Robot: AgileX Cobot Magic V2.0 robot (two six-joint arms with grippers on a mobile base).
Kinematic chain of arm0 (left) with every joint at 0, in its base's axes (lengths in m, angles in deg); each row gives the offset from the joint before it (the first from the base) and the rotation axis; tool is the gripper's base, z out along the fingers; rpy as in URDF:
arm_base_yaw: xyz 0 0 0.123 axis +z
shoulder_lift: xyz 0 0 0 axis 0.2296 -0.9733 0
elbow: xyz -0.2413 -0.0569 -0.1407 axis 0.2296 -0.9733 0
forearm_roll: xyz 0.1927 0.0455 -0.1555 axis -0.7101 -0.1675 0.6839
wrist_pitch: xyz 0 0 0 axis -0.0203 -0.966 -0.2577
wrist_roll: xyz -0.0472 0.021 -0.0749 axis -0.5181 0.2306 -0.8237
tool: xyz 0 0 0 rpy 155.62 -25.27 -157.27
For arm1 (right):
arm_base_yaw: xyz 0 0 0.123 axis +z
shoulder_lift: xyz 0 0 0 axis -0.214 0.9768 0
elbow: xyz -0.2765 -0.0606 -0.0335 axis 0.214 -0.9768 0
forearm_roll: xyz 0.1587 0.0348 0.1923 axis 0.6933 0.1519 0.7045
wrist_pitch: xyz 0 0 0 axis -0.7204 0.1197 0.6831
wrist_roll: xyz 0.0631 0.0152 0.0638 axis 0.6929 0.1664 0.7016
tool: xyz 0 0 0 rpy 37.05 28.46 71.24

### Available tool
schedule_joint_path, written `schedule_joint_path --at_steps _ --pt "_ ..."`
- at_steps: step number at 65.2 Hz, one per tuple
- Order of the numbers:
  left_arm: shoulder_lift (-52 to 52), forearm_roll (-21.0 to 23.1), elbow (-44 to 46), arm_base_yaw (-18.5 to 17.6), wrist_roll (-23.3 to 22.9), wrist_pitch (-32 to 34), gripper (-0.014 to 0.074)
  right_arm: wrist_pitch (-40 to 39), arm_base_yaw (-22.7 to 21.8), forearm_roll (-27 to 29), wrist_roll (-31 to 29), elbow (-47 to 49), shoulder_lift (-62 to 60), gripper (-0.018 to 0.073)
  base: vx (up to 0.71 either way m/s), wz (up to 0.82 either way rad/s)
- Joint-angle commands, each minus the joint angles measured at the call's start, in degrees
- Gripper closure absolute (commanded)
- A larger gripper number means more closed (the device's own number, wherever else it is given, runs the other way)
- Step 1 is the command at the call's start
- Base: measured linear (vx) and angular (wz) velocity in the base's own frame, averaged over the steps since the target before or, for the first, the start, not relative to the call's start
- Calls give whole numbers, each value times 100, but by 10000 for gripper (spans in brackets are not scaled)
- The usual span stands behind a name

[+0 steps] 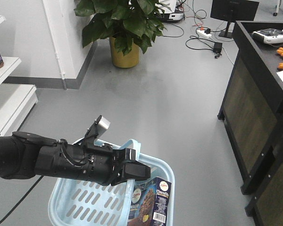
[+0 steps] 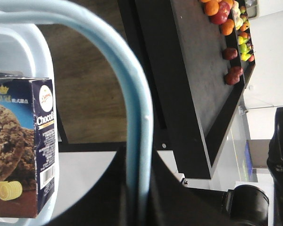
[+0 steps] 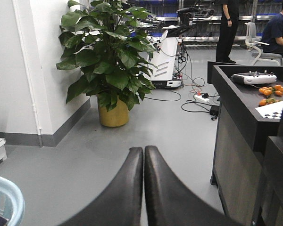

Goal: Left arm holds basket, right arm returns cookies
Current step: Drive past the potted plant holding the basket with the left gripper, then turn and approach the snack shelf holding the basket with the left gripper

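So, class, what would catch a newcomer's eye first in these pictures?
The black left arm reaches across the bottom of the front view, its gripper clamped on the handle of a light blue basket. A navy cookie box stands inside it, and a big potted plant stands at the back.

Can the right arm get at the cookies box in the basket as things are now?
Probably yes. The cookies stick up from the open basket with nothing over them. The left gripper, shut on the handle, sits close beside them, and the right gripper is shut, so it must open first.
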Motion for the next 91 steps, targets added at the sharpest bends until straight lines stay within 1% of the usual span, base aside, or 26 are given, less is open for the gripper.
schedule_joint_path --at_steps 1,59,91 --pt "310 519 129 -6 55 -398 603 -448 -27 -19 -61 -14 -43 567 29 1" --pt "310 520 129 -6 55 -393 603 -448 -27 -19 -61 -14 -43 567 28 3" --pt "310 520 129 -6 55 -398 603 -448 -27 -19 -61 -14 -43 567 28 42"
